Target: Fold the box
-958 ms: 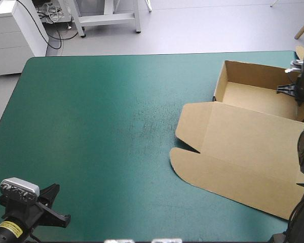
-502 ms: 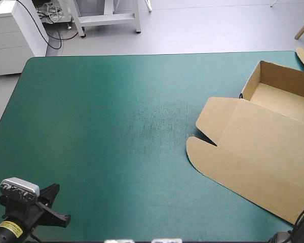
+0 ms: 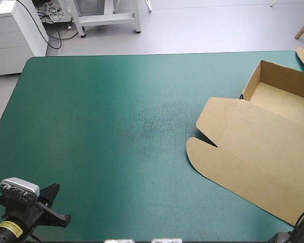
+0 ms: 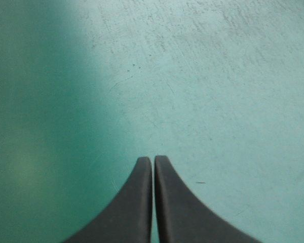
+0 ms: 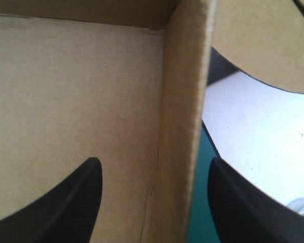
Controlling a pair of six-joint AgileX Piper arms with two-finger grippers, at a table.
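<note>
Teal-green counter (image 3: 91, 126) stretches ahead of the left tool (image 4: 153, 161), which is pinched together, empty and well apart from the brown cardboard box (image 3: 253, 147). Its raised tray wall (image 5: 185, 101) stands between the right tool's (image 5: 153, 169) 2 spread black fingers (image 5: 66, 202), ungripped, so that arm is nearer.

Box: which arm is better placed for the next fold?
Right. The right pincer is open astride a raised wall of the box, one finger inside the tray. The left pincer is shut over bare teal-green cover, far from the box.

The left claw (image 4: 153, 161) has its fingers pressed together, the right claw (image 5: 154, 163) has them spread wide
</note>
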